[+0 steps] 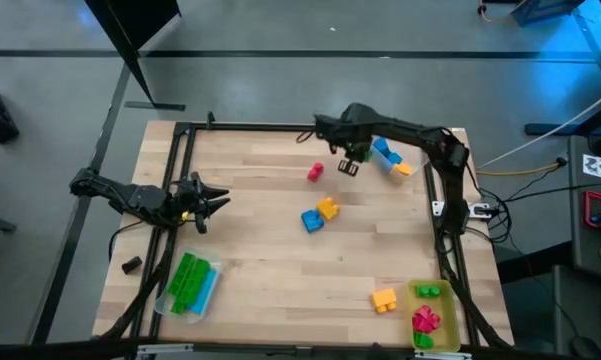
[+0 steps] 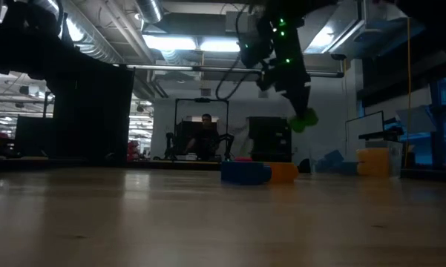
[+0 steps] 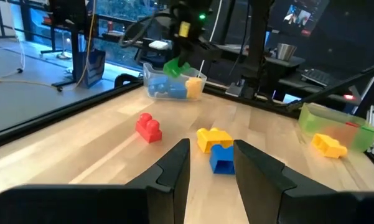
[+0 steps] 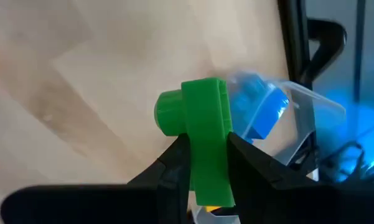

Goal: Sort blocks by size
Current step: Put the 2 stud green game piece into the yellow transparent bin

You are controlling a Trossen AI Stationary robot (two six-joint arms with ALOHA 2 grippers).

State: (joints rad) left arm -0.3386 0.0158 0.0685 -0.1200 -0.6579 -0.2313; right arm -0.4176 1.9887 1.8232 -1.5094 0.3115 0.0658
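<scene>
Right gripper [image 4: 206, 163]: raised above the far right part of the table, fingers clamped on a small green studded plastic brick [image 4: 199, 130]; the brick hangs clear of the wood, just beside the clear plastic tray.
Clear plastic tray at far right [image 1: 392, 158]: holds blue bricks [image 1: 385, 152] and a yellow-orange one [image 1: 403, 169].
Left gripper [image 3: 211, 168]: raised over the left side of the table, fingers parted with nothing between them, aimed across the table toward the loose bricks.
Wooden table [image 1: 260, 250]: light butcher-block top framed by dark rails.
Red brick [image 1: 315, 172]: small, alone on the wood at far centre, near the right gripper but not touching it.
Blue brick and yellow-orange brick at centre [image 1: 318, 215]: touching each other, the blue brick [image 3: 222, 158] on the near side, the yellow-orange brick [image 3: 213, 138] behind it as seen from the left wrist.
Yellow-orange brick at near right [image 1: 384, 299]: on the wood, just beside the green-tinted tray.
Green-tinted tray [image 1: 432, 315]: at the near right corner, holding small green bricks [image 1: 429, 291] and red bricks [image 1: 425, 320].
Clear tray at near left [image 1: 208, 290]: at the table's near left edge, holding long green bricks [image 1: 188, 282].
Small black object [image 1: 131, 265]: on the wood near the table's left edge; what it is cannot be told.
Room beyond: a person [image 2: 205, 133] sits at a desk far behind the table in the low view.
</scene>
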